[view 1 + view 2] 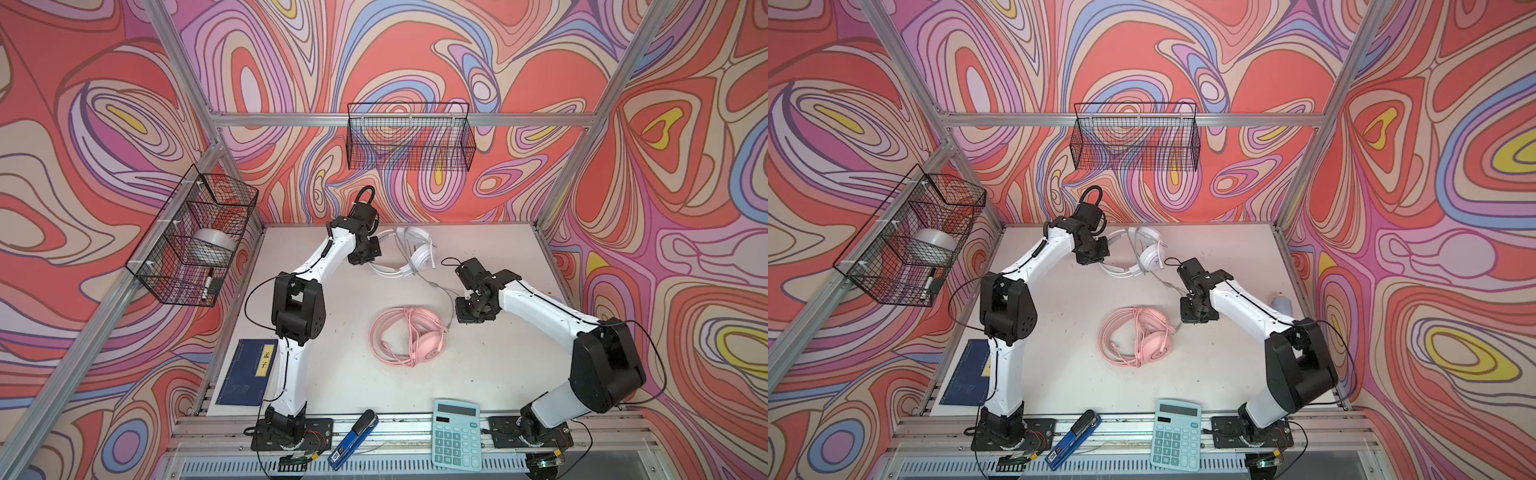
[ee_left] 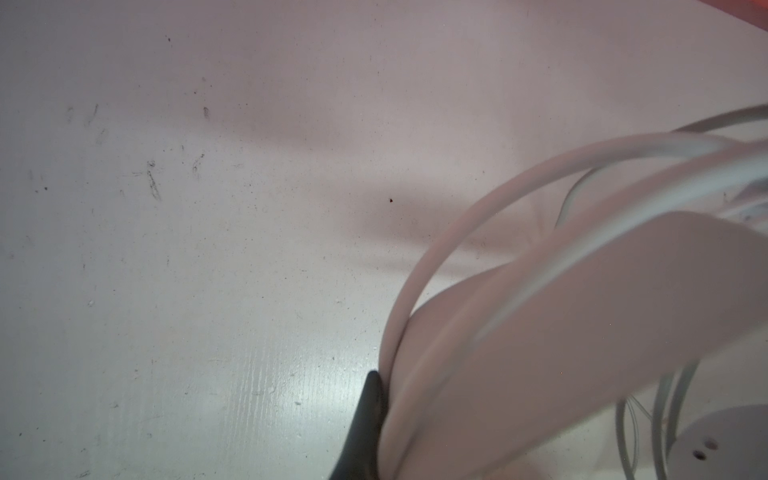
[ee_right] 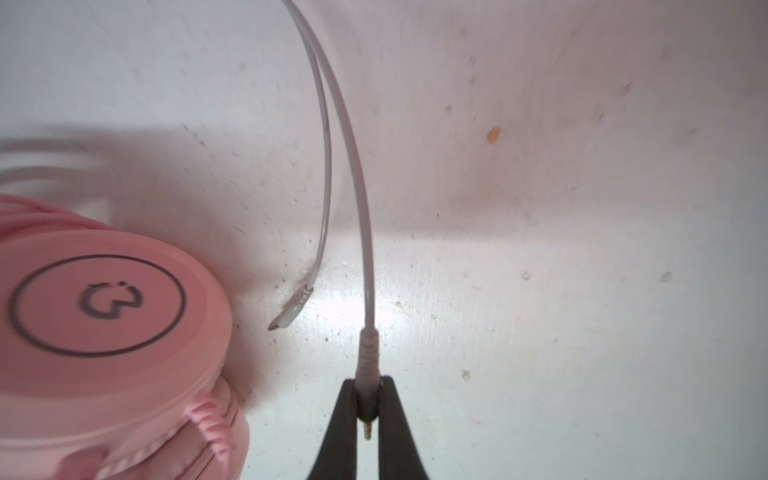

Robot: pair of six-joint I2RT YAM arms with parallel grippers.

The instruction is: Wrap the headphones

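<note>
Right gripper [image 3: 368, 384] pinching plug [image 3: 367, 357] of grey cord [image 3: 362, 232], black fingers [image 3: 338, 428] pressing on ribbed sleeve from both sides, metal tip showing between them. Cord running away over white table [image 3: 561, 311]. Thinner branch [image 3: 328, 166] lying beside it, ending in small connector [image 3: 289, 313] resting on table. Pink headset [image 3: 99, 332] sitting just beside connector, round earcup showing ring logo. Orange speck [image 3: 493, 134] lying farther off on table.

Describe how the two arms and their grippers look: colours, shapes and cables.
The left arm and right arm have white tubular links, boxy black joint housings and black base plates. A thin black cable loops along each. The right gripper has black fingers tapering to narrow tips; the left gripper is black as well.
</note>
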